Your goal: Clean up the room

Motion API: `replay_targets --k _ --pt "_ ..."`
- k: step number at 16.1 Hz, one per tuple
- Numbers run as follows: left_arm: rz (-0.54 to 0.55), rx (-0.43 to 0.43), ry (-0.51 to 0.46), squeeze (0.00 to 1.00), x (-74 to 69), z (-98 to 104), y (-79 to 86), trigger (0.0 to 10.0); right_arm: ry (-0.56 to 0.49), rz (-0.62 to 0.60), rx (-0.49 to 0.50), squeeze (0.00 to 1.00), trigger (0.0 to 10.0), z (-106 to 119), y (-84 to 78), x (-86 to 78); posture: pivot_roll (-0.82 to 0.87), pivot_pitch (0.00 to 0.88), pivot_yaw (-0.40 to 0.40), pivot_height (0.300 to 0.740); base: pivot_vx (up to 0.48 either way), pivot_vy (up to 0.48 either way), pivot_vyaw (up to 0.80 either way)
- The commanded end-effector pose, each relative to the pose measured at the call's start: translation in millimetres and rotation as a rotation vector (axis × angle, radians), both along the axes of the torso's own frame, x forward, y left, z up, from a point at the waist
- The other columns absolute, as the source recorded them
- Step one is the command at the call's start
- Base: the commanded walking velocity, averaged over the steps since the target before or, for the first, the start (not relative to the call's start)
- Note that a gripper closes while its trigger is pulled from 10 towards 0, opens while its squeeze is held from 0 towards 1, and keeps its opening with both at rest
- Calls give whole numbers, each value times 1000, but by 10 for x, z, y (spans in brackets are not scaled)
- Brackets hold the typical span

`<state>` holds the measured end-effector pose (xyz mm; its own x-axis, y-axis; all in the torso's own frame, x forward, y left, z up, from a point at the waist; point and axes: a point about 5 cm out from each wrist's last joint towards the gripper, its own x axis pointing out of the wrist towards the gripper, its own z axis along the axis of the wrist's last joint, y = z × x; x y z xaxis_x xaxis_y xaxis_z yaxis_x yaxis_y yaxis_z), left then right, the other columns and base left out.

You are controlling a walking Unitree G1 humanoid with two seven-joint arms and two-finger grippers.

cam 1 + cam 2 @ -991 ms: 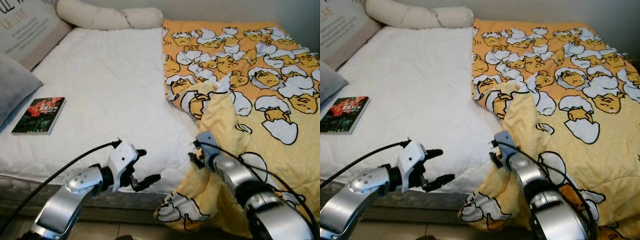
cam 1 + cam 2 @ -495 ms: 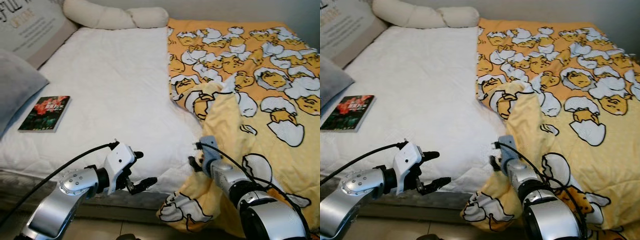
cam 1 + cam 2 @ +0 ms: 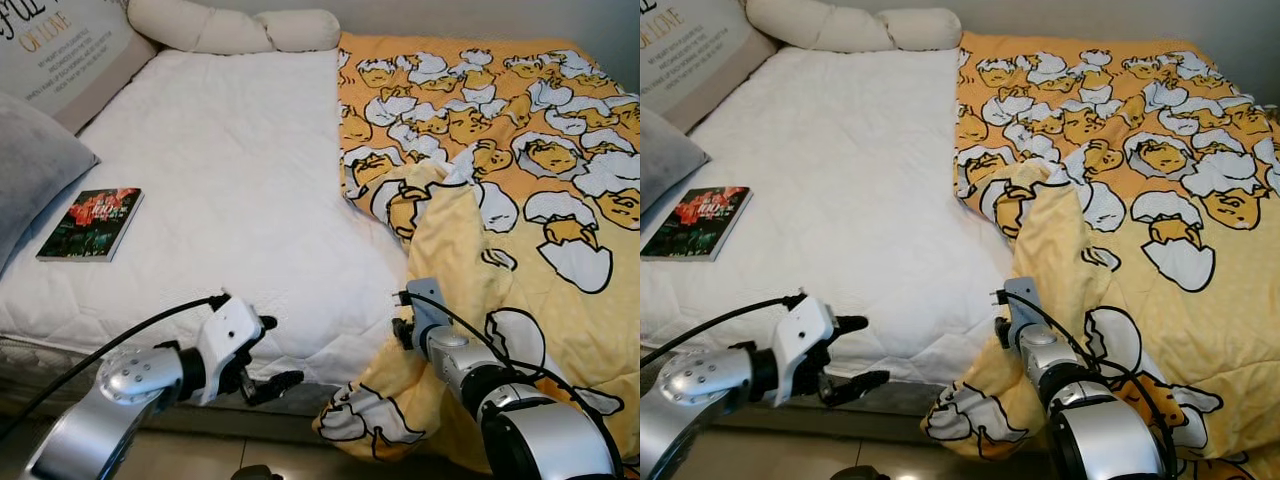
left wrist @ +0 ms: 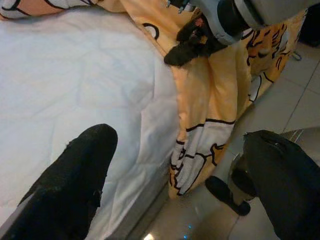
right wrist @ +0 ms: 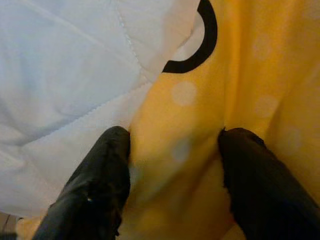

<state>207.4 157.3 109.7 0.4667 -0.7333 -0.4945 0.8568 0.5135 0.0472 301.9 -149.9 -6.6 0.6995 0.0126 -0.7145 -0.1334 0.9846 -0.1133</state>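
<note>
looking at the yellow-orange cartoon-egg print blanket (image 3: 500,180) bunched over the right half of the bed, spilling off the front edge toward the floor. i reckon it's light, soft and floppy, so it'll drag and fold rather than lift clean. best grab is probably that hanging fold at the mattress edge, which is where my right gripper (image 5: 172,185) sits now, fingers apart with yellow fabric between them, not pinched yet as far as i can tell. left gripper (image 3: 268,352) hovers spread wide and empty, just off the front edge of the white quilted mattress (image 3: 230,180). loads of bare mattress to the left to pull the blanket across. only things to dodge are the dark paperback book (image 3: 92,223) and the grey pillow (image 3: 35,170) well off left.
</note>
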Motion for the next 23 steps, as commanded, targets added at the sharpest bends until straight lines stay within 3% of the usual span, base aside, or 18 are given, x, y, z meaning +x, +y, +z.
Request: replay_targets --k 1,8,13,17,18,20,23 --pt "15 10 -7 180 -21 45 45 10000 12 -22 -6 0 0 -19 -55 -20 273 64 19 740 0 0 0" --pt "14 9 1 180 -25 38 41 10000 35 -57 33 0 0 -62 -118 -71 259 61 26 740 0 0 0" --pt "0 -3 14 180 8 22 18 10000 30 -15 68 0 0 -45 -113 -55 252 35 15 740 0 0 0" --pt "-1 -47 14 176 76 122 29 10000 0 230 181 0 0 57 -151 -8 225 0 -6 740 0 0 0" --pt "5 -58 7 176 108 137 30 10000 -28 306 300 0 0 134 -129 23 209 0 -4 740 0 0 0" --pt "1 -66 1 176 154 133 27 10000 -69 581 437 0 0 272 -107 -5 177 0 0 740 0 0 0" --pt "-8 -85 10 176 161 89 31 10000 -42 879 604 0 0 408 -106 -174 143 0 8 740 0 0 0"
